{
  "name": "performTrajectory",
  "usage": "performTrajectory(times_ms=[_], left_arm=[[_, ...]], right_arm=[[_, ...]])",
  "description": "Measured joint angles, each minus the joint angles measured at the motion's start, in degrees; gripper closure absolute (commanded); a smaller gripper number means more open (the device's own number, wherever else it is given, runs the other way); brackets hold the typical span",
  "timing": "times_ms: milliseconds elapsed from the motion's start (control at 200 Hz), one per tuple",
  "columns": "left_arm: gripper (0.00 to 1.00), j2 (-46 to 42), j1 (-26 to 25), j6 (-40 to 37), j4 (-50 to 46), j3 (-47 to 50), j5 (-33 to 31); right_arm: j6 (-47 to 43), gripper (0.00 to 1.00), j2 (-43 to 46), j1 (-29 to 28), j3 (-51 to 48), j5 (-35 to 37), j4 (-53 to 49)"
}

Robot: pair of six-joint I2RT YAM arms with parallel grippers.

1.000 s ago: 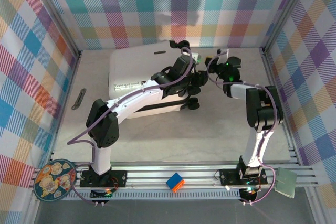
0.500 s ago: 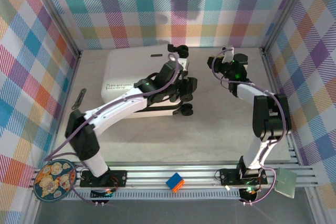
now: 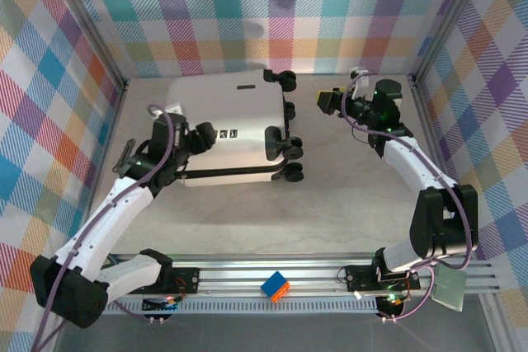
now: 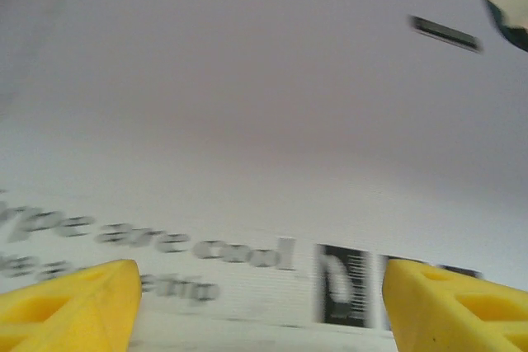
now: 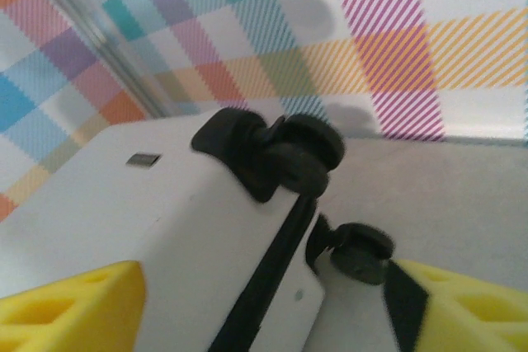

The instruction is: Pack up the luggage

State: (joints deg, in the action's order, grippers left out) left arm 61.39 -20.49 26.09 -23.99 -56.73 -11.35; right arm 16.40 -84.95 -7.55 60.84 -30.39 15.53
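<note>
The white luggage [image 3: 235, 113] lies flat and closed on the table, its black wheels [image 3: 290, 142] pointing right. My left gripper [image 3: 205, 138] hovers over the lid's left part beside the small black printed marks [image 3: 223, 133]. In the left wrist view its yellow fingers [image 4: 74, 302] stand wide apart over the white shell [image 4: 247, 121], nothing between them. My right gripper [image 3: 326, 101] sits just right of the far wheels, apart from them. In the right wrist view it is open [image 5: 264, 302], facing the luggage corner [image 5: 165, 220] and two wheels [image 5: 297, 154].
A thin dark strip [image 3: 125, 154] lies on the table by the left wall. On the front rail are a round patterned plate [image 3: 82, 283], an orange-and-blue block [image 3: 275, 286] and a green square [image 3: 450, 286]. Plaid walls close in three sides.
My left arm has swung back from the wheel end to the lid's left part. My right gripper has opened and risen. The luggage lid is uncovered now.
</note>
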Motion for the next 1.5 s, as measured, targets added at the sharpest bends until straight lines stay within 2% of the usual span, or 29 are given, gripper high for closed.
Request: performTrajectory(times_ms=[60, 280, 510, 710, 1015, 1280, 1500], left_arm=[[0.22, -0.79, 2.8, 0.59, 0.7, 1.33, 1.03], [0.15, -2.03, 7.48, 1.6, 2.05, 2.78, 1.86], [0.1, -2.12, 14.01, 1.81, 0.44, 5.81, 2.34], [0.07, -0.13, 17.59, 2.27, 2.93, 6.03, 6.21], [0.14, 7.28, 19.65, 1.18, 7.87, 2.73, 13.09], [0.18, 14.43, 20.7, -0.98, 11.3, -1.73, 18.82], [0.21, 25.22, 21.07, -0.76, 18.4, -8.24, 24.35]], right_arm=[[0.96, 0.14, -0.31, -0.09, 0.35, -2.56, -2.03], [3.3, 0.1, -5.22, -2.89, 5.11, -9.35, -7.45], [3.34, 0.08, -7.72, -7.69, 5.95, -10.67, -11.04], [3.26, 0.07, -13.77, -10.4, 12.68, -9.77, -14.78], [3.04, 0.08, -15.82, -13.88, 16.04, -7.98, -17.38], [4.02, 0.08, -7.37, -15.63, 5.18, -3.34, -13.88], [5.95, 0.08, 2.62, -18.56, -5.29, 0.66, -11.32]])
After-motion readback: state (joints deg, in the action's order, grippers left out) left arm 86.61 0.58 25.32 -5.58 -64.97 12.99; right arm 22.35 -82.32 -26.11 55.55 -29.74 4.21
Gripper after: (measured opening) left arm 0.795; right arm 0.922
